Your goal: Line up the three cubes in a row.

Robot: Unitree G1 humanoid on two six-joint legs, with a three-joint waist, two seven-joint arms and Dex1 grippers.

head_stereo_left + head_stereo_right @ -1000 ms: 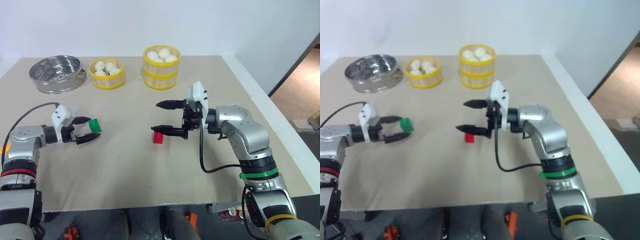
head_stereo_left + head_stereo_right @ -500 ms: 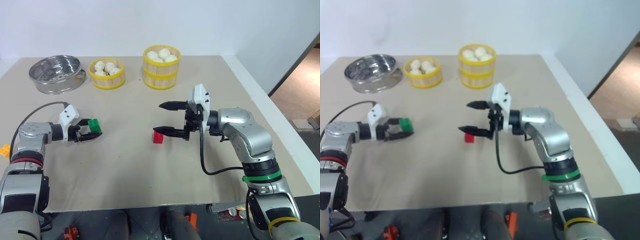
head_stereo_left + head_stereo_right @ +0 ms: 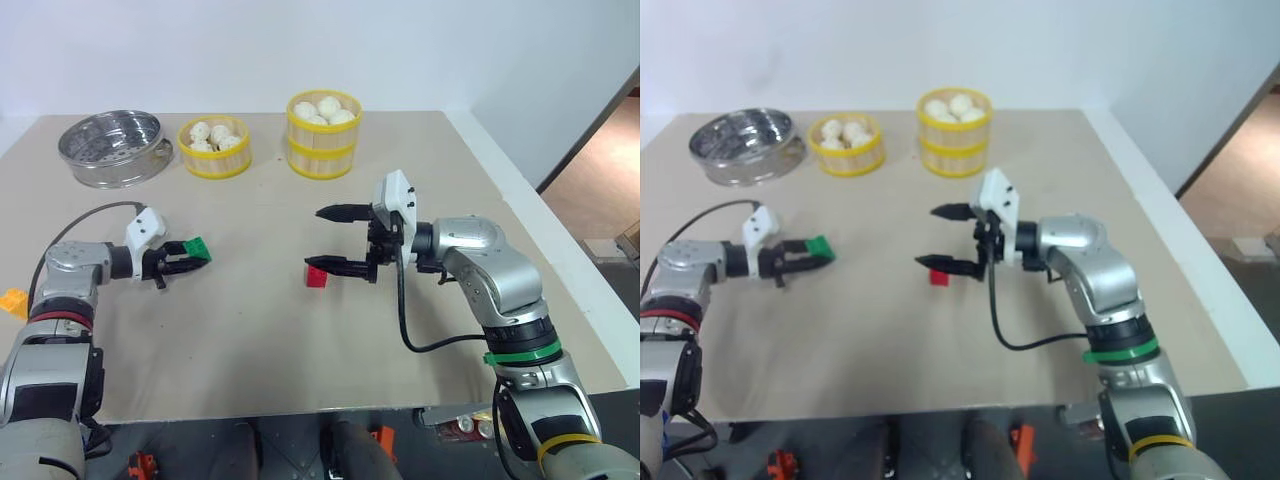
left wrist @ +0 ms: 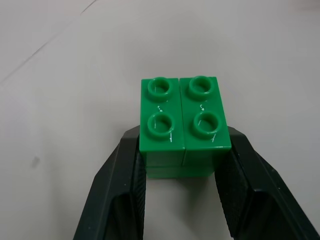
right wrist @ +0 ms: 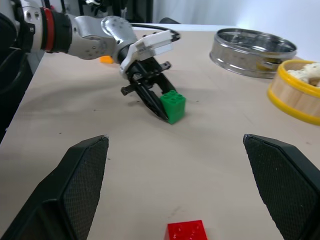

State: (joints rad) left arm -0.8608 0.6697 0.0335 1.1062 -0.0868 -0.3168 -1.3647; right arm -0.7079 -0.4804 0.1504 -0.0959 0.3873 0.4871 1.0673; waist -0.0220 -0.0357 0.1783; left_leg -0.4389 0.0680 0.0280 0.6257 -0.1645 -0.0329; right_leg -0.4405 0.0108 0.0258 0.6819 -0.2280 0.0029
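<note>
1. Three cubes are still being kept well apart; no row is being formed yet.
2. The green cube [image 4: 185, 125] is being pinched by the left pincer [image 3: 188, 256].
3. The red cube [image 3: 317, 275] is being left on the bench [image 3: 420, 160], beside the spread right pincer [image 3: 330, 240].
4. The orange-yellow cube [image 3: 12, 301] is being left at the bench's left edge.

Looks like a robot test room or lab, not a home kitchen. Plain beige counter [image 3: 300, 340] set against bare white walls [image 3: 420, 50], white edging along one side, doorway with brown floor [image 3: 605, 170] beyond. Staged props at the far edge: steel steamer ring [image 3: 110, 147], two yellow-banded bamboo steamers [image 3: 323, 133] holding white buns [image 3: 215, 135]. Toy bricks scattered on the bare surface: green [image 4: 184, 122], red [image 3: 317, 275], orange [image 3: 13, 301]. Loose black cable [image 3: 420, 330] trailing across the counter. No sink or stove around.
</note>
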